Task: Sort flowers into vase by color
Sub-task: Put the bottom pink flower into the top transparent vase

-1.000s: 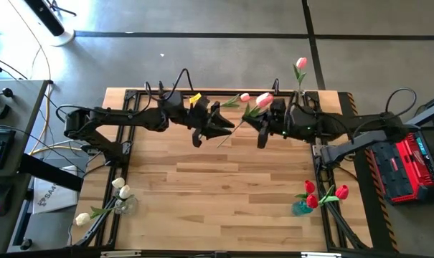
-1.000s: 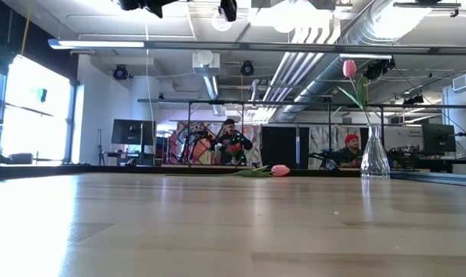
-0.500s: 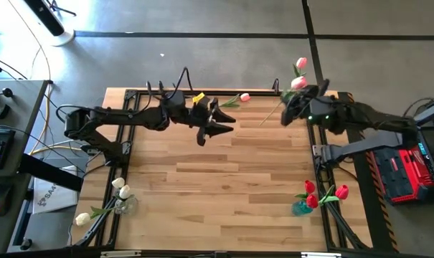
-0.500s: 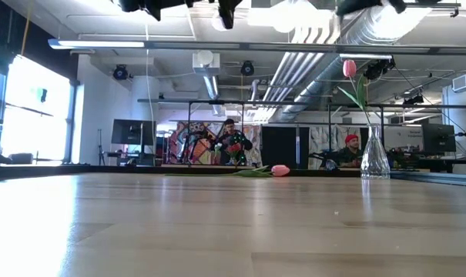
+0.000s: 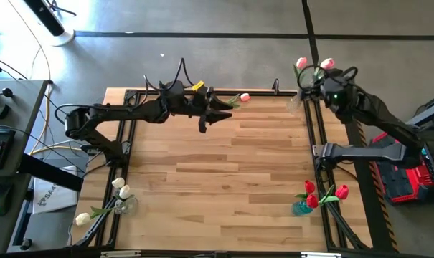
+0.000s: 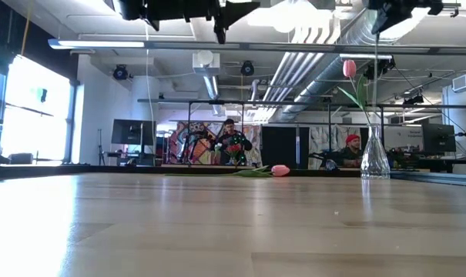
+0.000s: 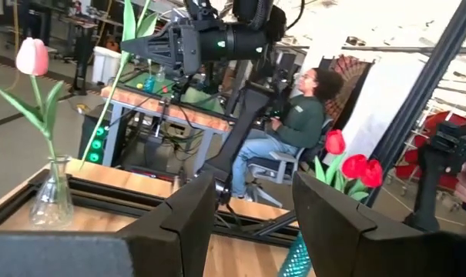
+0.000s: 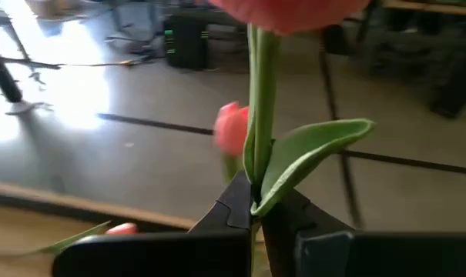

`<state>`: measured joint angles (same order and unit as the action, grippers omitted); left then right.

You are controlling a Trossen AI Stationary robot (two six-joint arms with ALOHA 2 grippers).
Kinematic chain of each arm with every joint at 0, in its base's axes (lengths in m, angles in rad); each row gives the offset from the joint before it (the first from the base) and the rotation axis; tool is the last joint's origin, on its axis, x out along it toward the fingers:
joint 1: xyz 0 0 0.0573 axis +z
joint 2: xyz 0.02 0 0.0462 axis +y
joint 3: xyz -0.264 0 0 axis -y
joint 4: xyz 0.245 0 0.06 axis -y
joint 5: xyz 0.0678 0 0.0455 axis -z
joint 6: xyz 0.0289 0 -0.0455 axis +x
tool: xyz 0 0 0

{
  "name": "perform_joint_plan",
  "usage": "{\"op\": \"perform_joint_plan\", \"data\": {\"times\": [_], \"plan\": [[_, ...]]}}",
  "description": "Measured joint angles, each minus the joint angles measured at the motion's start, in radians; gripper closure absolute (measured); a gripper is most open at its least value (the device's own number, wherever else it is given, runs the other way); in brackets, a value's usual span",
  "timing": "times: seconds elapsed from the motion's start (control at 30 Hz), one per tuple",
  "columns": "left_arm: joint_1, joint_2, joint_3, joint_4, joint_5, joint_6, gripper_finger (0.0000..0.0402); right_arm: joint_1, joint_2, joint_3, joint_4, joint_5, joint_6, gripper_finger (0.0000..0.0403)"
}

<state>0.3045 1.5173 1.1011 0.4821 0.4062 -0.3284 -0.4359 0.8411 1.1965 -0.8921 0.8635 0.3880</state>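
At far right corner | your right gripper (image 5: 323, 77) clenches a pink tulip (image 5: 327, 64) above the glass vase (image 6: 374, 158) | left gripper (image 5: 220, 115) released | risk: stem misses neck, topples vase.

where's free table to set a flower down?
Free: the table middle, between the white tulips and red tulips. Crowded: far edge, with the left gripper, a loose pink tulip and the glass vase under the right gripper.

You're in a robotics lab: exposed ceiling ducts (image 6: 348, 46), a seated person (image 7: 290, 138) at workbenches, monitors (image 6: 438, 138).
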Motion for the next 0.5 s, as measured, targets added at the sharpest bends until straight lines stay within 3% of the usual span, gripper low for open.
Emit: {"op": "perform_joint_plan", "data": {"times": [0.3, 0.5], "plan": [[0.024, 0.000, 0.000, -0.011, 0.002, 0.007, 0.0239, -0.220, 0.015, 0.000, 0.173, -0.143, -0.167, 0.0403], [0.030, 0.000, 0.000, -0.061, 0.002, 0.028, 0.0239, -0.326, 0.062, 0.000, 0.167, -0.238, -0.199, 0.0403]]}}
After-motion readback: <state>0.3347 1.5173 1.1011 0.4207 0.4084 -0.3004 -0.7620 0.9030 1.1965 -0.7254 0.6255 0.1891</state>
